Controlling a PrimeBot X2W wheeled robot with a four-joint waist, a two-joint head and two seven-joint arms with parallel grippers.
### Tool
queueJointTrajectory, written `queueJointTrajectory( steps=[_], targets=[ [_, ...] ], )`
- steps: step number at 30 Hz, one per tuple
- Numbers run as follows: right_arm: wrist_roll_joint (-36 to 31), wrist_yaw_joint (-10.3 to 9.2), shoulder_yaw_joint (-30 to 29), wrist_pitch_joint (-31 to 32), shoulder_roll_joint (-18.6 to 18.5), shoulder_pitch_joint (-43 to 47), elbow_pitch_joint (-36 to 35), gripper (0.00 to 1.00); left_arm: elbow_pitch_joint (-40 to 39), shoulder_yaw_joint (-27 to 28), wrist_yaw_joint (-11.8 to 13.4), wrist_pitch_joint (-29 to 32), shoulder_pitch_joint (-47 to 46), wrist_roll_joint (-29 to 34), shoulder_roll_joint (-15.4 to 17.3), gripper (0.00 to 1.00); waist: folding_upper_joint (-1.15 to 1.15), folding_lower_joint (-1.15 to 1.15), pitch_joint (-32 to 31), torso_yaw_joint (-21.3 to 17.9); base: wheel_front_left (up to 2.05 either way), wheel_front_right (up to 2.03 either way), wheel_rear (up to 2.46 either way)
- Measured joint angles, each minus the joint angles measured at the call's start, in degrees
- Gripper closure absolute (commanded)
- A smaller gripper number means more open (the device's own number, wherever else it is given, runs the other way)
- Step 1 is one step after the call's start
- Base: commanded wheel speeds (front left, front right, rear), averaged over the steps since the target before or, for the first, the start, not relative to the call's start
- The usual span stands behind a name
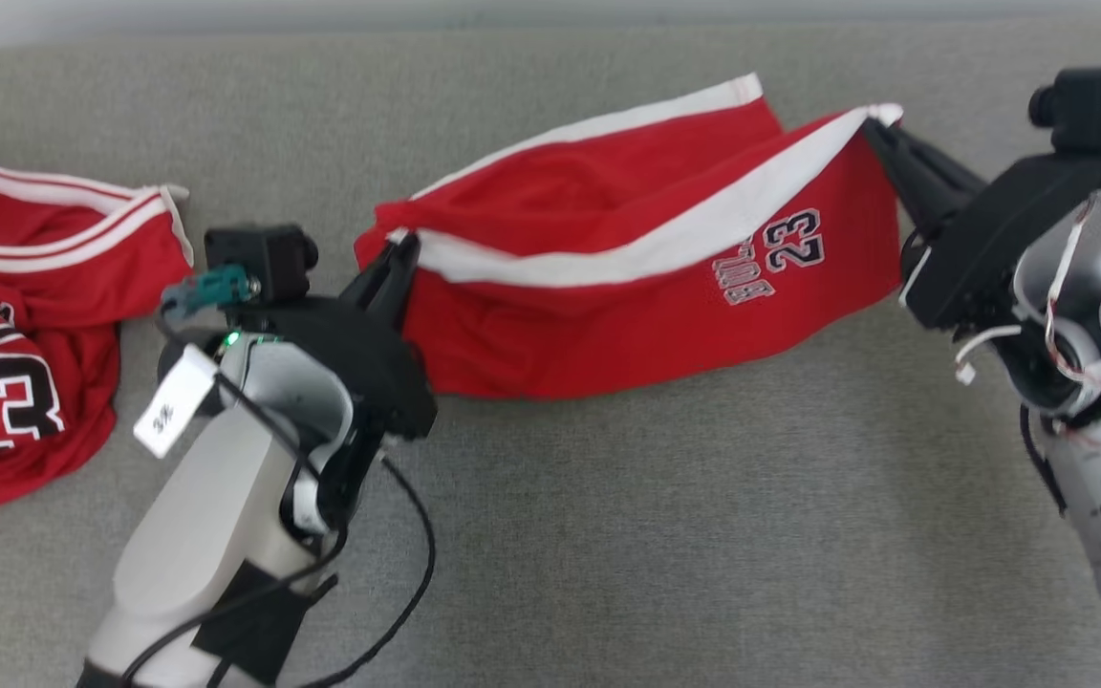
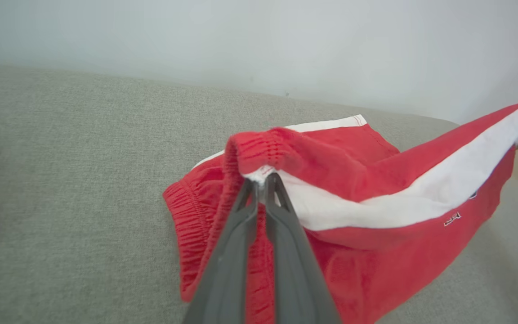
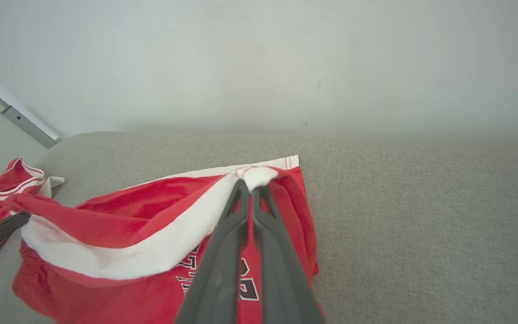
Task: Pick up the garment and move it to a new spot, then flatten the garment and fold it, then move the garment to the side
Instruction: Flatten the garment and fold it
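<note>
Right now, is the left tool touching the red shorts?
Touching. The left wrist view shows the left tool shut on the red shorts, with their edge pinched at its tips.

Red shorts (image 1: pixel 608 334) with white stripe, red jersey (image 1: pixel 34 287), grey couch (image 1: pixel 656 535)

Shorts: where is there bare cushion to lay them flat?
The widest bare cushion lies in front of the shorts, toward the robot. A narrower strip runs behind them, toward the wall. The left is crowded: the jersey lies just beyond the left pincer.
</note>
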Motion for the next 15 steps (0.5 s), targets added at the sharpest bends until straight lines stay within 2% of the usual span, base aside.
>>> queueJointTrajectory(
  steps=[4,15],
  targets=[
    [-1.2,0.21,0.1,-0.1,-0.1,-4.0,4.6,1.00,2.7,1.0,0.6,-0.3,-2.9,0.0,-2.2,1.00,0.00,0.00,2.3,1.0,0.00,0.00,0.00],
    [-4.3,1.03,1.4,-3.7,1.4,-13.8,14.6,1.00,9.0,1.9,1.5,-1.9,-7.5,0.0,-3.9,1.00,0.00,-0.01,6.0,4.2,0.00,0.00,0.00]
  ],
)
